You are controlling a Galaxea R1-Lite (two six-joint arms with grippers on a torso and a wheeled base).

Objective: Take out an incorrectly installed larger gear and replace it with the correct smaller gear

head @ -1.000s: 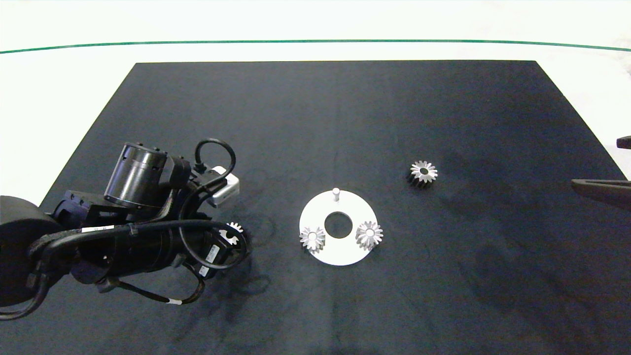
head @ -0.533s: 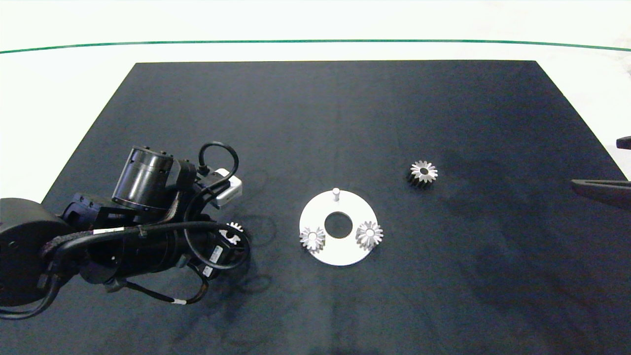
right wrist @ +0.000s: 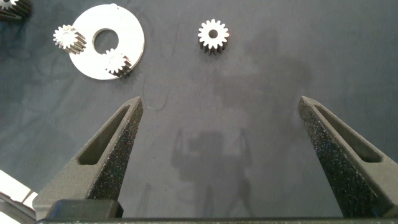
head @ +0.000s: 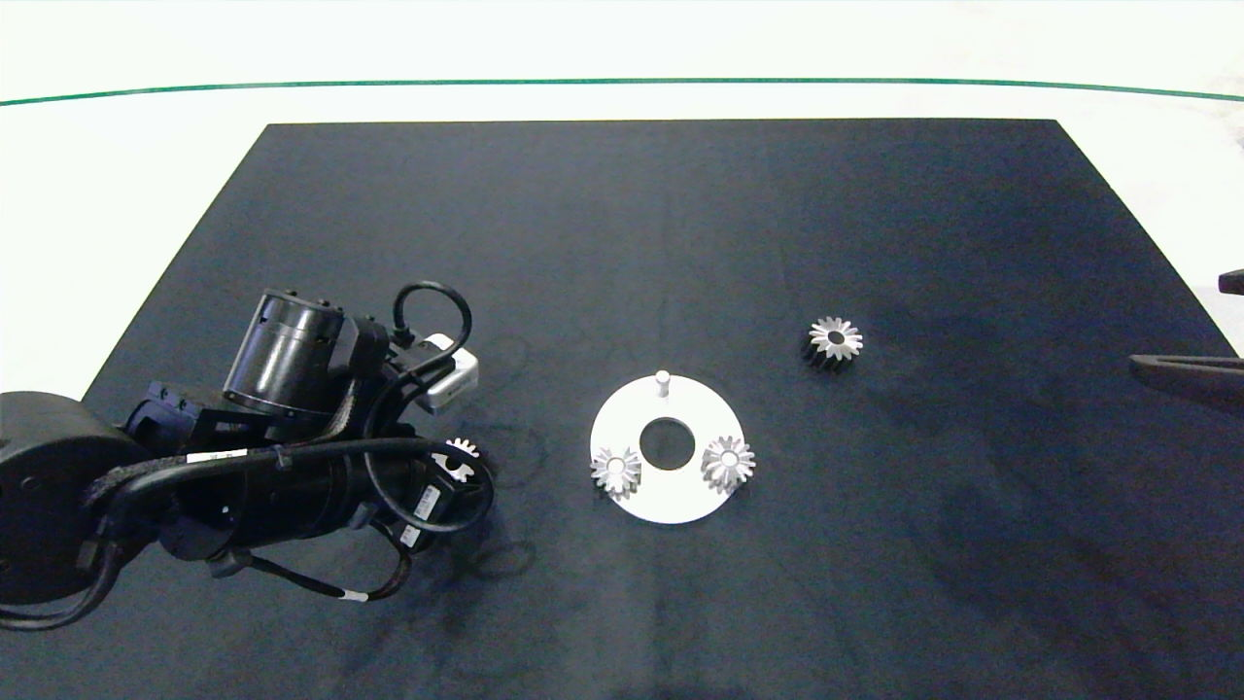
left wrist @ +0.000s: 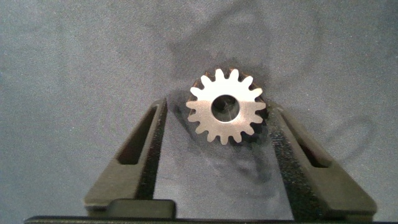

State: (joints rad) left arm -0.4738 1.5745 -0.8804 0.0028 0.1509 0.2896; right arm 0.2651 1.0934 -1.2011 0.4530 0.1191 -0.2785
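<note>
smaller gear [left wrist: 226, 112], between open left claw [left wrist: 219, 124] fingers

- A white worktop [head: 117, 224] is largely covered by a black mat [head: 661, 243].
- A thin green line [head: 622, 82] is drawn across the far side of the worktop.
- Even, bright lighting is seen throughout.

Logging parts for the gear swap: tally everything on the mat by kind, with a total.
Blunt-toothed wide-holed smaller gear, between the open left jaws: 1
Pointed-tooth larger gear, loose on the mat: 1
Pale-centred gears on the disc: 2
White ring-shaped disc with a bare peg: 1
Total: 5
</note>
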